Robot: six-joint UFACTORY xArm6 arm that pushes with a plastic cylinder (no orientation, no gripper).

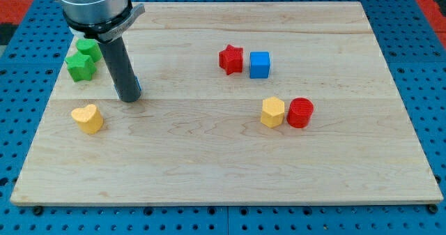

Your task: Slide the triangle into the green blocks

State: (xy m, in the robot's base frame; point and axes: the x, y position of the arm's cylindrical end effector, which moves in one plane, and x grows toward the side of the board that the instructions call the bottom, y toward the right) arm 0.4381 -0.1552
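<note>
My tip rests on the board at the view's left. A thin sliver of blue shows at the rod's right edge; most of that block is hidden behind the rod and its shape cannot be made out. A green star lies to the left of the tip. A second green block sits just above the star, partly hidden by the arm. The two green blocks touch or nearly touch. No triangle is plainly visible.
A yellow heart lies just below and left of the tip. A red star and a blue cube sit side by side at upper centre. A yellow hexagon and a red cylinder sit side by side at centre right.
</note>
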